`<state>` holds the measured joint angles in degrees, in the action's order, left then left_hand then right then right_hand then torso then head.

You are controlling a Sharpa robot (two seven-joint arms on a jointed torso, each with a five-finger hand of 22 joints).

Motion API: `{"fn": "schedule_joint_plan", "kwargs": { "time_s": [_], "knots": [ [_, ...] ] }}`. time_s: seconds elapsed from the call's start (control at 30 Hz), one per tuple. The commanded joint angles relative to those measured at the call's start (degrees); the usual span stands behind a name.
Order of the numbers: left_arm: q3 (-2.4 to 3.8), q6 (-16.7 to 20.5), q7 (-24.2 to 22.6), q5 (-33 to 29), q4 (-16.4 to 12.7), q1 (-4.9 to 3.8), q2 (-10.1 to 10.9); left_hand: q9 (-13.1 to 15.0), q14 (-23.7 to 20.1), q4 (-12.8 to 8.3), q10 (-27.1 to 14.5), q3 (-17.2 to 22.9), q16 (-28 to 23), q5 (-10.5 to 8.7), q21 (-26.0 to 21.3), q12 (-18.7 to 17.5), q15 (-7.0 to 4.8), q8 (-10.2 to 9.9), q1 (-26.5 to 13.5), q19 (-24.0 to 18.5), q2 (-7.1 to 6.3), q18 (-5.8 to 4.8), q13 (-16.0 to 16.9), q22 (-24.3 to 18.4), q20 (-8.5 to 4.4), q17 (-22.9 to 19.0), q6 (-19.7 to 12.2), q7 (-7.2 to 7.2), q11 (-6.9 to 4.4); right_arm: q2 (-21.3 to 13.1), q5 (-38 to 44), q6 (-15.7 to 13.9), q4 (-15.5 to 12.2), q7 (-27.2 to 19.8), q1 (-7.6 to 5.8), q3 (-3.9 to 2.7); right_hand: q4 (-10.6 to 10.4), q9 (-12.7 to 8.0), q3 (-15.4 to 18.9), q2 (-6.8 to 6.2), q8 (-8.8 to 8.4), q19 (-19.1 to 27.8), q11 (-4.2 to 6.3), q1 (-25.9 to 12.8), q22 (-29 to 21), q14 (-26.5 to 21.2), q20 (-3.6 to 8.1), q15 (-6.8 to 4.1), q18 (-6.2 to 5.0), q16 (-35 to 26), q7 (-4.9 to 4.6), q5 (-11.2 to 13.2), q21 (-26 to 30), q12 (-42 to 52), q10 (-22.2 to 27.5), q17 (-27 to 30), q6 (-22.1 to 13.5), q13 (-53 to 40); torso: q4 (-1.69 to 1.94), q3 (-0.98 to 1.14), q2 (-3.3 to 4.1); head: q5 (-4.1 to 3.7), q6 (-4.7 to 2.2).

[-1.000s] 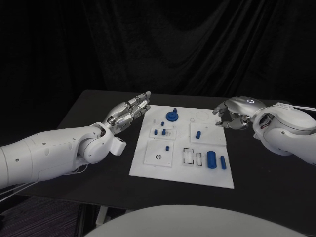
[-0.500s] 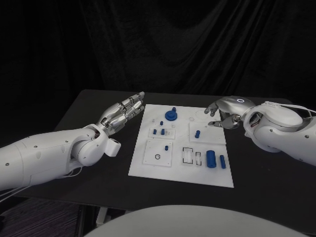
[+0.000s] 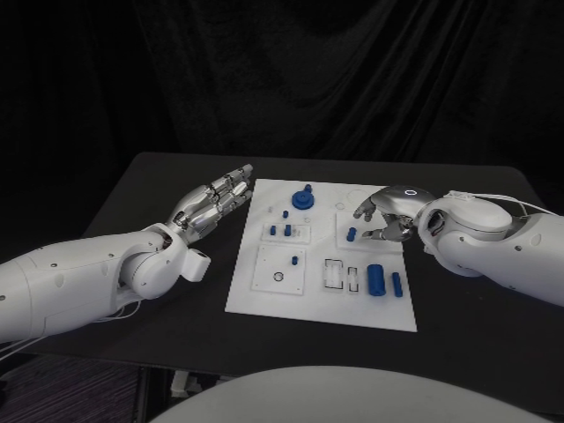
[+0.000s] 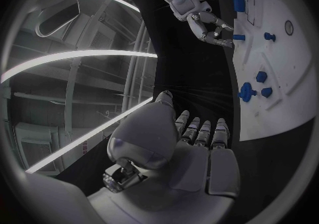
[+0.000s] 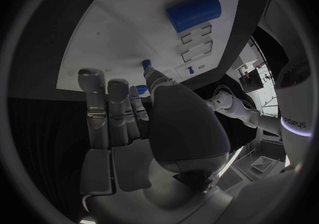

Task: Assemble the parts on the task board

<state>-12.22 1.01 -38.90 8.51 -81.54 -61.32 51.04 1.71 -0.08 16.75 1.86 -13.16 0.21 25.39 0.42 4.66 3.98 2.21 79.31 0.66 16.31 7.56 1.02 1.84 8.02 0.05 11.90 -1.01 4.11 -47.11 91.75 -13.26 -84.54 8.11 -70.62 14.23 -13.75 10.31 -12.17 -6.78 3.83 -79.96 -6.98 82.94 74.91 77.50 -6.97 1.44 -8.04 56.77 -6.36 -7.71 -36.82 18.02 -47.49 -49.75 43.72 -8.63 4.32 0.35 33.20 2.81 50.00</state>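
Observation:
The white task board (image 3: 320, 295) lies mid-table. On it are a blue knob (image 3: 304, 201), several small blue pegs (image 3: 282, 232), a thick blue cylinder (image 3: 376, 280) and a slim blue bar (image 3: 397, 283). My right hand (image 3: 386, 214) hovers over the board's right side, fingers spread and bent. Its thumb tip is near a small blue peg (image 3: 351, 234) that stands on the board; the peg (image 5: 146, 64) shows at the thumb's end, and the other fingers stay apart from it. My left hand (image 3: 218, 198) floats flat beside the board's far left corner, fingers straight and holding nothing.
Two empty rectangular slots (image 3: 345, 278) sit next to the thick cylinder (image 5: 193, 11). A small ring mark (image 3: 278, 278) is on the board's near left. Black table (image 3: 486, 326) surrounds the board on all sides, and a dark curtain hangs behind.
My right hand has moved from the board's far right edge inward over the board, down toward the standing peg. The left hand has hardly moved.

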Motion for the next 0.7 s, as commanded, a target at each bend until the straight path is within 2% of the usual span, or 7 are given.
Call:
{"fn": "schedule_joint_plan", "kwargs": {
  "time_s": [0.03,0.1,0.23,0.33,0.5,0.7],
  "knots": [
    [0.07,-0.4,-10.3,-0.5,-0.1,0.05,0.0,0.0,0.1,-0.1,0.2,0.4,-0.2,0.19,0.1,0.2,0.27,0.2,0.7,0.0,0.19,0.72,0.1,0.1,0.62,-0.1,0.1,-0.01,0.34,0.2,0.1,2.1,0.0,-0.5,0.24,-0.06,0.0,-0.1,0.3,-0.06,0.05,-0.2,0.08,0.5,4.6,0.0,-0.25,0.28,0.27,-0.4,0.18,-0.1,0.4,-0.2,-0.3,0.0,-0.2,0.1,-0.02,-0.11,0.72,-0.01,0.00],
    [0.07,-0.5,-10.2,-0.5,-0.1,0.06,-0.1,0.0,0.1,-0.1,0.2,0.4,-0.2,0.27,0.2,0.2,0.30,0.2,0.7,0.0,0.20,0.76,0.1,0.1,0.67,-0.1,0.1,-0.01,0.37,0.4,0.1,2.1,0.1,-0.7,0.29,-0.07,0.0,-0.1,0.4,-0.08,0.04,-0.2,0.08,0.5,4.6,-0.1,-0.25,0.28,0.24,-0.4,0.18,-0.1,0.5,-0.3,-0.3,0.1,-0.2,0.1,-0.05,-0.10,1.05,0.00,0.00],
    [0.07,-0.6,-10.1,-0.5,0.0,0.07,-0.1,0.0,0.1,-0.1,0.2,0.5,-0.2,0.61,0.2,0.3,0.36,0.2,1.1,0.0,0.19,0.88,0.1,0.1,0.82,-0.1,0.1,-0.02,0.46,1.0,0.1,2.2,0.4,-0.9,0.34,-0.07,0.3,-0.4,0.3,0.20,0.22,-0.2,0.21,1.0,4.6,0.0,-0.23,0.19,0.22,-0.3,-0.17,-0.6,0.5,-0.3,-1.3,0.0,0.0,0.4,-0.18,-0.06,1.23,0.07,0.00],
    [0.07,-0.7,-10.0,-0.5,0.2,0.07,-0.2,0.0,0.1,-0.1,0.2,0.6,-0.2,0.67,0.2,0.3,0.37,0.2,1.2,0.0,0.18,0.91,0.1,0.1,0.84,-0.1,0.1,0.00,0.50,1.3,0.1,2.2,0.5,-1.1,0.36,-0.07,0.9,-0.7,-0.1,0.46,0.80,-1.3,0.53,1.7,5.5,1.5,0.04,-0.11,0.75,2.6,-0.41,-4.5,-3.6,-0.4,-3.0,-3.0,1.2,0.8,-0.16,-0.02,1.37,-0.01,0.00],
    [0.07,-0.8,-9.8,-0.5,0.5,0.07,-0.3,0.0,0.1,-0.2,0.2,0.6,-0.2,0.92,0.2,0.3,0.47,0.2,1.5,0.0,0.16,0.95,0.1,0.1,0.94,-0.1,0.1,0.04,0.55,1.7,0.1,2.2,0.7,-1.5,0.37,-0.07,1.0,-0.9,-0.3,0.52,0.85,-1.3,0.73,1.7,5.4,1.3,0.15,-0.23,0.70,2.6,-0.36,-4.8,-3.4,-0.1,-4.5,-2.8,1.5,0.8,-0.24,-0.02,1.37,0.04,0.00],
    [0.07,-1.3,-9.4,-0.5,0.9,0.08,-0.5,0.0,0.1,-0.2,0.2,0.8,-0.2,1.29,0.2,0.4,0.61,0.2,1.9,0.0,0.16,0.98,0.1,0.1,1.08,-0.1,0.1,0.11,0.72,2.3,0.1,2.2,0.8,-2.1,0.39,-0.07,0.8,-0.9,-1.0,0.53,1.48,-1.2,1.55,1.6,5.4,1.3,0.63,-0.84,0.68,2.7,-0.48,-4.9,-3.6,1.2,-7.8,-2.9,2.9,0.4,-0.25,0.04,1.50,0.26,0.00]
  ]
}}
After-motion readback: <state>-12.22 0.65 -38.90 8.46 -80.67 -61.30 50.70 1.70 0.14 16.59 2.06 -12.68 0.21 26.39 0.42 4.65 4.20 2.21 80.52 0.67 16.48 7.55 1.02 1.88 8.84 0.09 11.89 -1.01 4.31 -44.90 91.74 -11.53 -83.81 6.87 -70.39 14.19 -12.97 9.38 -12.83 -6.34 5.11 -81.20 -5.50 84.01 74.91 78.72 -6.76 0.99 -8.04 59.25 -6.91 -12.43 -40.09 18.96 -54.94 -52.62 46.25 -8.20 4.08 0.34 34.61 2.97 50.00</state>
